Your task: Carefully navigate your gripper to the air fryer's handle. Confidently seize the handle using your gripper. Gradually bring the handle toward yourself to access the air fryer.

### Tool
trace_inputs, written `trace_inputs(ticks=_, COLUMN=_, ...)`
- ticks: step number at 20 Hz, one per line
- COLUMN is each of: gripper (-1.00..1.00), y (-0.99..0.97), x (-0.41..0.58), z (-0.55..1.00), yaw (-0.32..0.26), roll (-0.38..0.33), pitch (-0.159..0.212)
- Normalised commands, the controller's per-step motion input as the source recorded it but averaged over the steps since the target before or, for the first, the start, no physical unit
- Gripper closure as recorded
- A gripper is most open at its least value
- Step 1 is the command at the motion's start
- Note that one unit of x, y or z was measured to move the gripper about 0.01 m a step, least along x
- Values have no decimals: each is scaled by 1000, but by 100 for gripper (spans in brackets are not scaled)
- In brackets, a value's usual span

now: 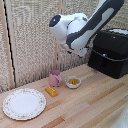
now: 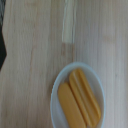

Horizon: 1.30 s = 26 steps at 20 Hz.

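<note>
Kitchen-style tabletop setup

A wooden table (image 1: 95,100) carries an air fryer (image 1: 111,52), floral plate (image 1: 24,104), pink mug (image 1: 55,78) and food bowl (image 1: 73,82) — woven blinds (image 1: 32,40) behind.

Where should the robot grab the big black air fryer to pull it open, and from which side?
Probably by the handle, the dark bar sticking out of the air fryer front. It faces the exterior view's left, toward the open table, so coming in from that side looks best, with a finger either side. The gripper is open above the table.

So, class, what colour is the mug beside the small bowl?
Pink. The mug shows best in the exterior view, next to the bowl.
</note>
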Motion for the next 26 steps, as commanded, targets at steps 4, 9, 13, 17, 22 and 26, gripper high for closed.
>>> trace_inputs(ticks=4, gripper=-100, y=-435, x=0, z=-456, yaw=46, roll=-263, pitch=-23)
trace_inputs(ticks=9, gripper=-100, y=-480, x=-17, z=-447, yaw=45, roll=-201, pitch=-71)
trace_inputs(ticks=13, gripper=-100, y=-564, x=-62, z=-320, yaw=22, roll=-138, pitch=-100)
trace_inputs(ticks=17, gripper=-100, y=-619, x=-184, z=-234, yaw=1, roll=-106, pitch=-108)
trace_inputs(ticks=22, gripper=-100, y=-691, x=-214, z=-225, yaw=25, roll=-54, pitch=-87)
trace_inputs(ticks=26, gripper=-100, y=-689, x=-251, z=-230, yaw=70, roll=-53, pitch=-52)
